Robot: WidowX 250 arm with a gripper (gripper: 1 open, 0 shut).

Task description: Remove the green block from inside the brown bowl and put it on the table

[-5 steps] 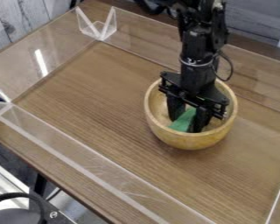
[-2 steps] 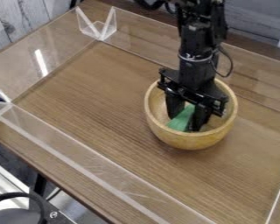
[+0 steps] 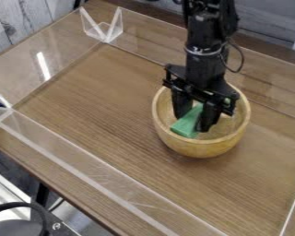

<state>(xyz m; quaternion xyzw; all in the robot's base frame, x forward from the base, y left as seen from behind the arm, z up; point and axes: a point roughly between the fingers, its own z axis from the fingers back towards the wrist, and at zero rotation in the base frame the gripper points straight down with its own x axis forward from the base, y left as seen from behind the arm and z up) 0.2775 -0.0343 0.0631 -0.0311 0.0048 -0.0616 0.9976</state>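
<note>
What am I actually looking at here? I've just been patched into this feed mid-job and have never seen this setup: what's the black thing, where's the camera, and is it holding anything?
There is a single view, from a camera placed above and off to one side of the table, a wood-grain surface fenced by clear plastic walls. The black machine is a robot arm reaching down from the top of the picture. At its end is the gripper, two fingers pointing straight down into the brown bowl, a round wooden bowl. Between the fingers is the green block, a small bright green bar, tilted. The fingers appear closed on it, with the block still over the bowl rather than out on the table. Nothing else loose lies on the surface.
</note>
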